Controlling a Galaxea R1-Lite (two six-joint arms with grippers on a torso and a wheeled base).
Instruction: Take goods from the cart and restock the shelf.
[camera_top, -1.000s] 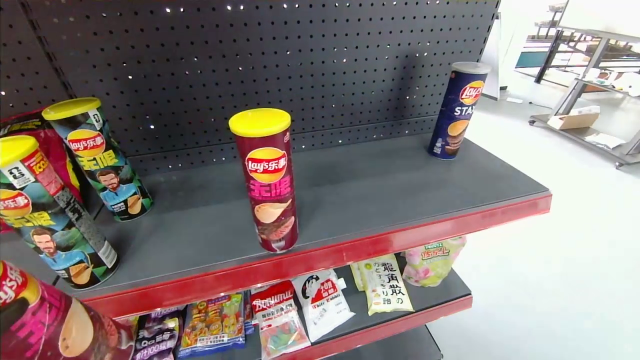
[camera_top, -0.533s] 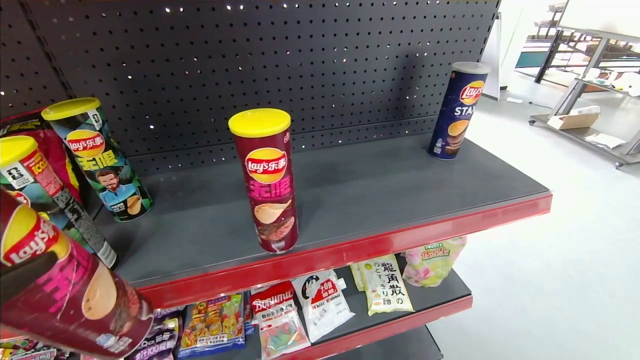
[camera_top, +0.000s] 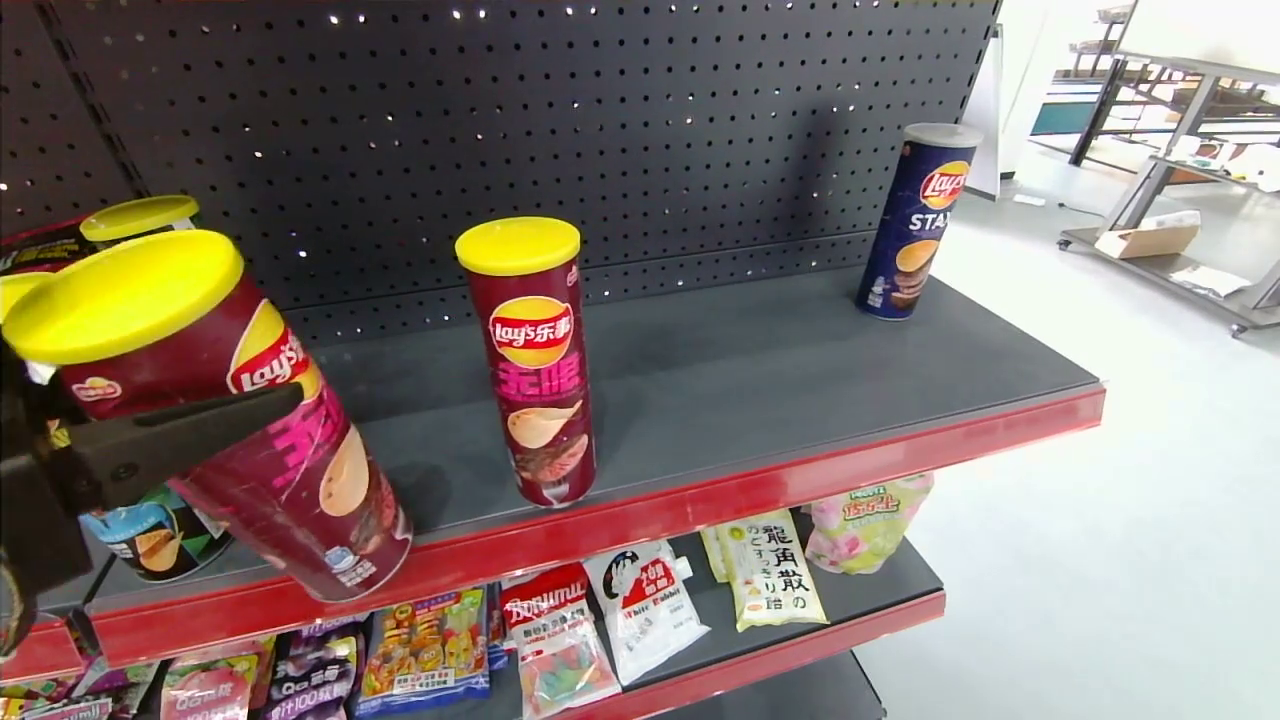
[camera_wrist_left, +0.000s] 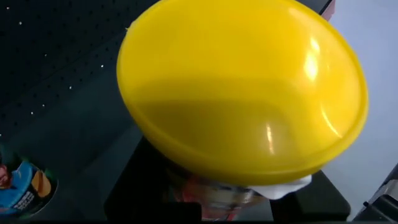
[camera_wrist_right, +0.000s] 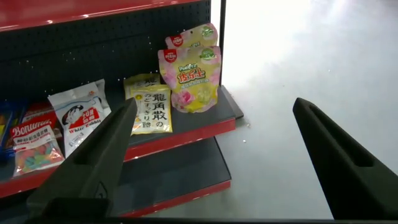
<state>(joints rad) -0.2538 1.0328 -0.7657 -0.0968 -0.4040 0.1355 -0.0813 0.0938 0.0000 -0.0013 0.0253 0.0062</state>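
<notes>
Left gripper: black, angular fingers clamped across the upper body of a maroon chip can. The can is a tall cylinder with a glossy printed wrap and a smooth, domed yellow plastic lid. It is tilted, with its lid leaning to the robot's left and its base at the front edge of the shelf. We cannot tell whether the base touches the shelf. In the left wrist view the lid is a shiny yellow disc with a raised rim.

The shelf has a matte dark grey deck, a glossy red front lip and a perforated dark metal back panel.

A second maroon can stands upright near the front lip, just right of the held one and apart from it. A dark blue can with a grey lid stands at the far right, near the back panel. A green-printed can stands on the left, partly behind the left gripper.

Right gripper: tapered black fingers spread wide, nothing between them, low before the lower shelf, where soft flat pouches lie
</notes>
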